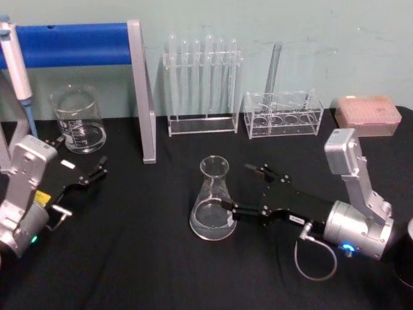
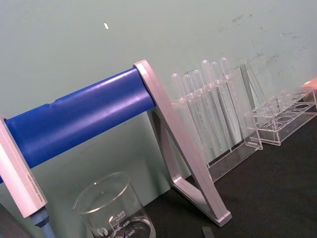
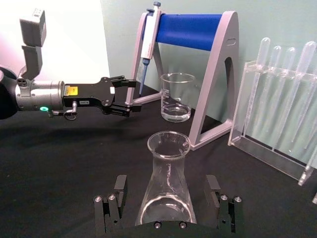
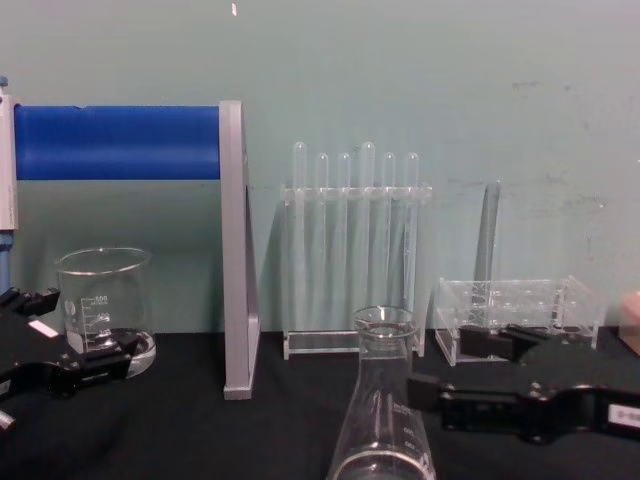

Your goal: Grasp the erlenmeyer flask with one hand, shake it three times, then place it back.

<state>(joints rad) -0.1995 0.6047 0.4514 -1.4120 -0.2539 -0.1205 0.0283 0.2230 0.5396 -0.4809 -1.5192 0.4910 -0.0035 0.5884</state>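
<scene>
Erlenmeyer flask [image 1: 211, 200]: upright on the black table [image 1: 142, 258], mouth open, untouched by any lift; this is the reference for all positions below
Right gripper [image 1: 237, 187]: at the flask from the robot's right, well above the table, fingers still short of the upper cone
Grip state, right: fingers spread; in the right wrist view a gap shows between each finger and the glass, so nothing is clasped
Reason for that pose: judged a pre-grasp line-up; the open fingers are lined up toward the upper cone, not yet straddling the flask
Risk noted: the walls slope, so a squeeze there may push the glass upward or let it slip during shaking
Left gripper [image 1: 95, 172]: well to the flask's left, fingers apart and holding nothing; judged parked clear of the shaking room
Beaker [image 1: 79, 119]: behind and left of the flask, just beyond the left gripper
Pipette stand [image 1: 139, 90]: behind and left of the flask, blue bar, a pipette [image 3: 148, 39] hanging from it
Test tube rack [image 1: 201, 84]: directly behind the flask, well apart
Task stage: grasp not yet made; shaking and return outstanding
Markings, beaker: white scale, 400 and 300 legible in the left wrist view
Markings, flask: faint graduations, unreadable
Markings, grippers: yellow tag [image 3: 72, 90] on the left one, white label [image 1: 297, 219] on the right; text too small to read
</scene>
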